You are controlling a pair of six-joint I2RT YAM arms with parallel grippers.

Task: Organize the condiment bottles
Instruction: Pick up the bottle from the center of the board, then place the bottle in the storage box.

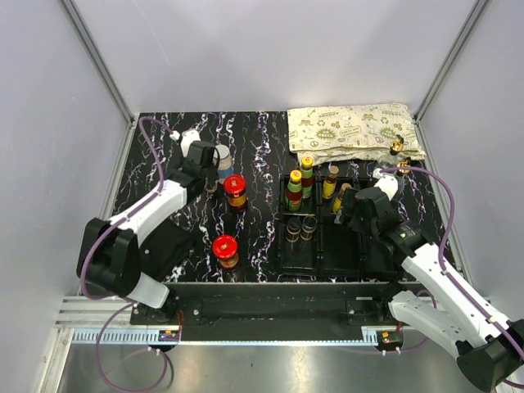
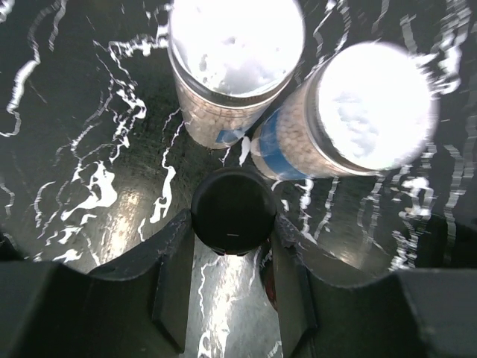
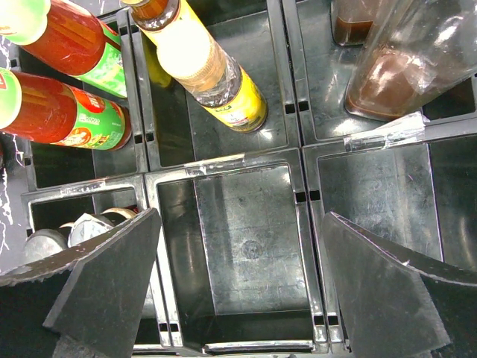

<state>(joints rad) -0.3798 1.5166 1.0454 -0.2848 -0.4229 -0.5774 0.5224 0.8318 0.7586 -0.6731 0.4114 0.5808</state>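
Here, left gripper: closed on the cap of a black-capped bottle, one finger pressed against each side.
Black-capped bottle: upright on the marble-patterned table, towards its far left.
Grey-lidded shakers: two, close together just beyond the held bottle; the second is to the right of the first.
Red-lidded jars: two loose on the table, one near the left gripper, the other closer to the arm bases.
Black tray: right of centre; green-capped red sauces and a yellow-labelled bottle stand in its far compartments.
Right gripper: fingers spread wide, holding nothing, above a bare tray compartment.
Gold-spouted bottle: far right, at the near corner of the printed cloth.
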